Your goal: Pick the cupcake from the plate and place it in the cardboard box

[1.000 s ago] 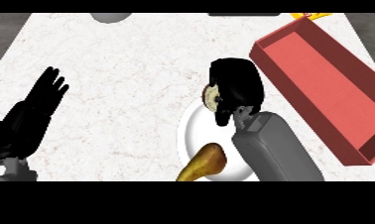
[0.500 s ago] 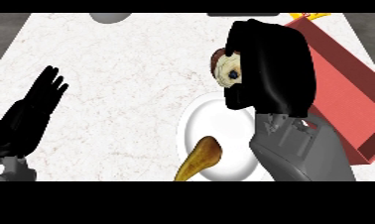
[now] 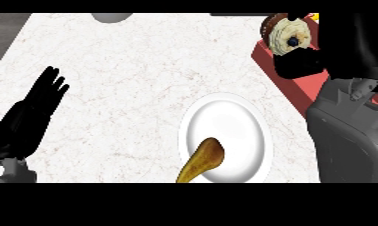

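My right hand point(image 3: 336, 45) is raised at the upper right, curled round the cupcake point(image 3: 288, 37), whose cream frosting with a dark topping faces the view. Hand and cupcake hang over the near left edge of the red-walled box point(image 3: 284, 77), most of which the hand and grey forearm hide. The white plate point(image 3: 229, 120) lies below on the counter at lower centre. My left hand point(image 3: 33, 112) rests open at the left edge, fingers pointing up.
A yellow-brown pear lies on the plate's lower part. A grey round object point(image 3: 112, 17) peeks in at the counter's top edge. The white marbled counter point(image 3: 125, 80) stretches between the two hands.
My right hand has lifted the cupcake off the plate and carried it up and to the right, over the box's edge. The left hand has stayed still.
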